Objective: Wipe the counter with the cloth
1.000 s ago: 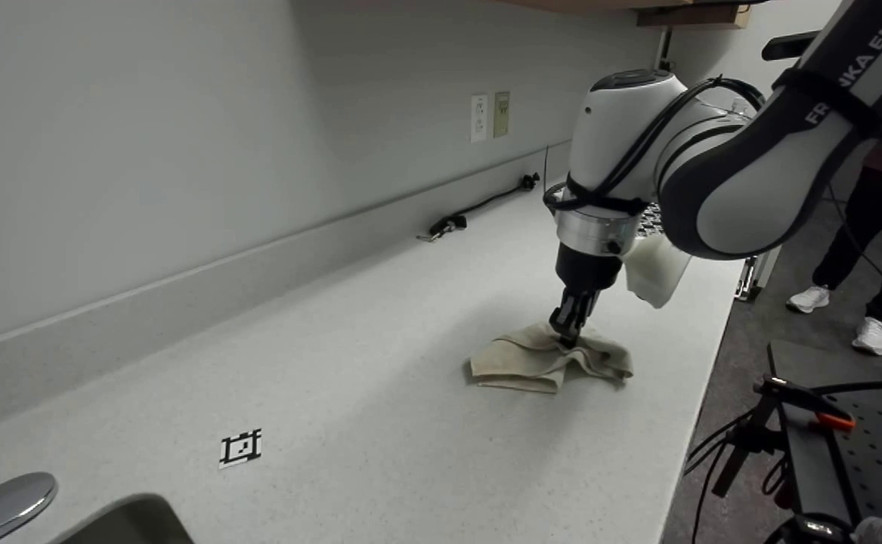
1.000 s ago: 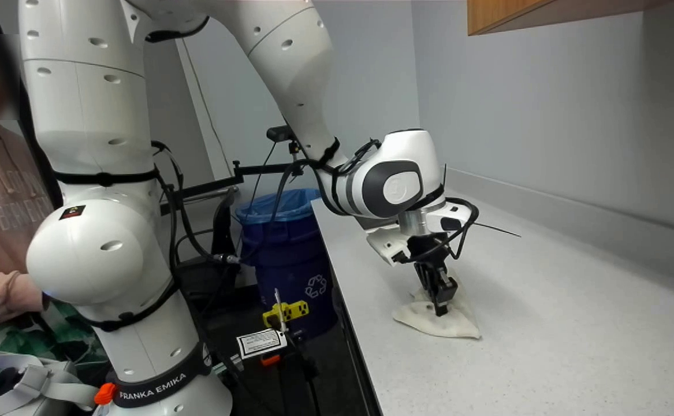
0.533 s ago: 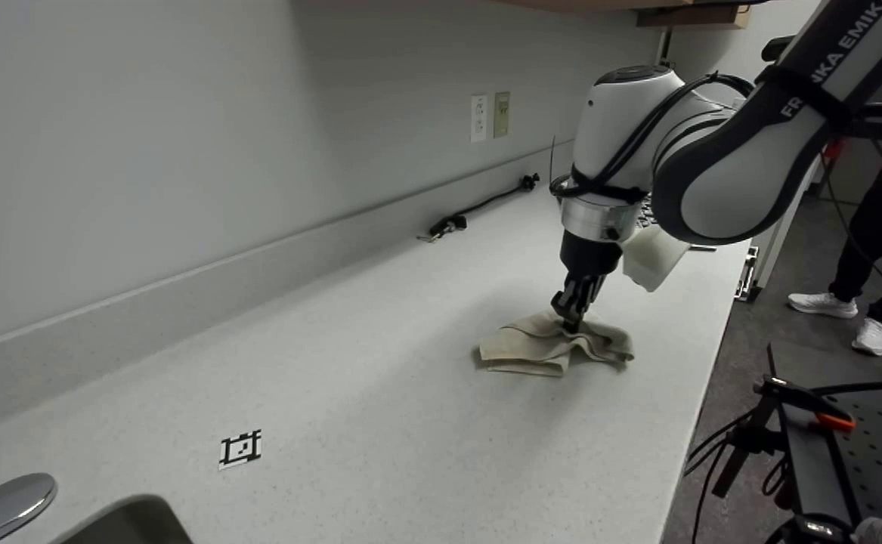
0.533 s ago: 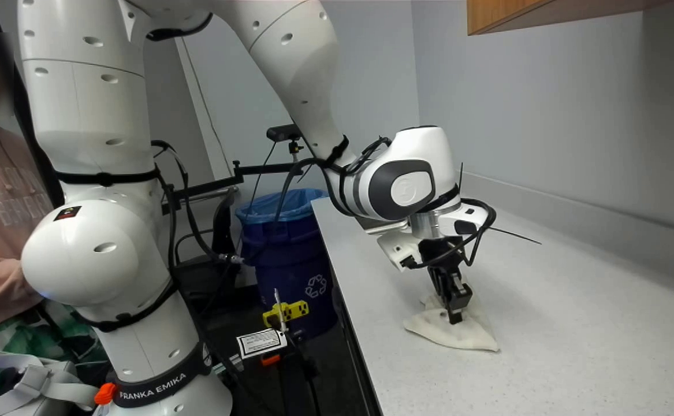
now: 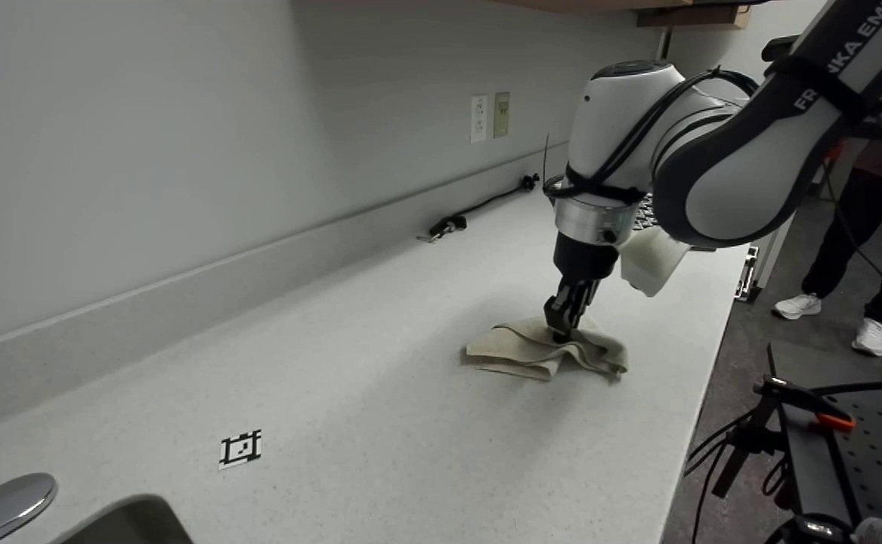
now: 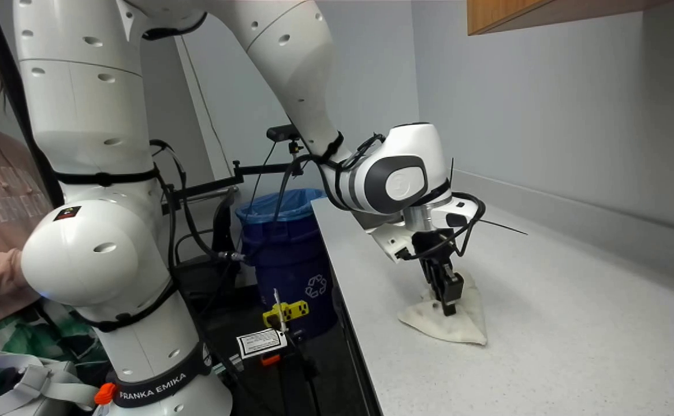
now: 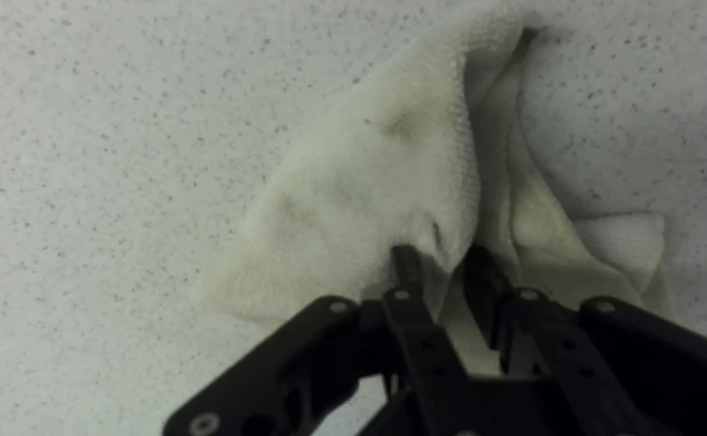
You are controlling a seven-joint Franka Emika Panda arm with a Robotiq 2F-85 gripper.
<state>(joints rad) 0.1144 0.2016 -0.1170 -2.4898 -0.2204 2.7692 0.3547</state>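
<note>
The cloth [image 5: 512, 351], pale beige and rumpled, lies on the light speckled counter [image 5: 380, 453]; it also shows in an exterior view [image 6: 468, 323] on the counter [image 6: 573, 346]. My gripper [image 5: 563, 334] points down at the middle of the cloth, with its tips low at the counter; it also shows in an exterior view [image 6: 449, 310]. In the wrist view, the two fingers [image 7: 441, 260] stand on either side of a raised fold of the cloth [image 7: 353, 181], which has a few dark smudges. The fold fills the small gap between the tips. The cloth's underside is hidden.
A sink [image 5: 134, 521] and faucet [image 5: 6, 506] are at the near left. A printed marker [image 5: 241, 449] lies on the counter. A black cable [image 5: 452, 224] lies along the backsplash. A blue bin [image 6: 290, 260] stands beyond the counter's edge. A cabinet [image 6: 516, 14] hangs above.
The gripper and cloth slid together a short way across the counter, then partly back. The cloth moved with the fingers throughout. The person in the background shifted.
</note>
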